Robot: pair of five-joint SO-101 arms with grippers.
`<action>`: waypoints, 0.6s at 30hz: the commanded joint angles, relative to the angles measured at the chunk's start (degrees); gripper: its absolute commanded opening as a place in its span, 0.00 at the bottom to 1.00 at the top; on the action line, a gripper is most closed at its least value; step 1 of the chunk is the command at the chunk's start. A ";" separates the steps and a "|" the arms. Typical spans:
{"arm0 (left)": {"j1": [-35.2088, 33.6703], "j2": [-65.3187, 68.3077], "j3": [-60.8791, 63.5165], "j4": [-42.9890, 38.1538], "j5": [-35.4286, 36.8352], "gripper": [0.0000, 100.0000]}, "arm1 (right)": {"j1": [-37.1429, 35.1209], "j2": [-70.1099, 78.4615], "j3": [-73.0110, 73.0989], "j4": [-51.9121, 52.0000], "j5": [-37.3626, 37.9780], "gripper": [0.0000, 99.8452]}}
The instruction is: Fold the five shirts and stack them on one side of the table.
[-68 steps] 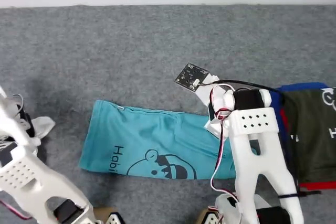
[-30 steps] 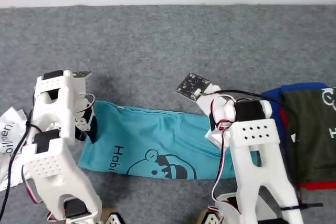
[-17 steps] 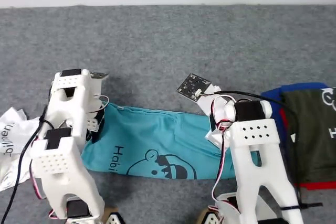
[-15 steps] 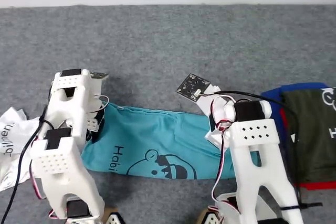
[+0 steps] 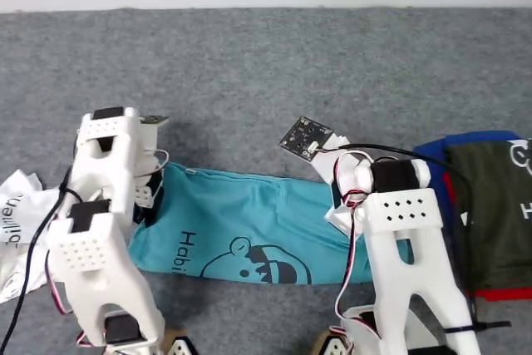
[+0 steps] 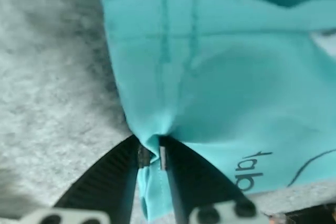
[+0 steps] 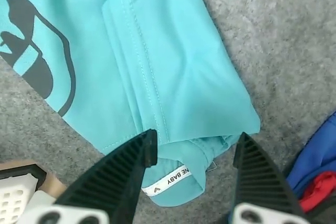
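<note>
High view: teal shirt point(image 5: 249, 226) lies mid-table as a long band, axis left-right; left gripper point(image 6: 150, 156) pinches cloth at its left end, right gripper point(image 7: 195, 142) hangs part open over its right end, beside the folded stack point(image 5: 490, 222).

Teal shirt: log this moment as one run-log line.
left tool: shut on teal shirt end | right tool: open over label end | folded stack: beside right arm | white shirt: crumpled, beside left arm
</note>
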 commanded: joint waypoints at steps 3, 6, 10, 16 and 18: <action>-8.18 3.43 -9.36 6.51 -0.35 0.01 | 0.22 -1.71 -0.26 -0.13 -0.62 0.25; -11.96 3.43 -15.34 6.68 -1.32 0.01 | 0.22 -1.71 -0.26 -0.13 -0.62 0.25; -15.30 3.43 -16.92 6.59 -3.69 0.01 | 0.22 -1.71 -0.26 -0.13 -0.62 0.25; -20.66 3.43 -19.82 6.59 -4.66 0.01 | 0.22 -1.63 -0.26 -0.13 -0.62 0.25; -20.66 3.43 -19.56 6.59 -4.57 0.01 | 0.22 -1.54 -0.26 -0.22 -0.62 0.25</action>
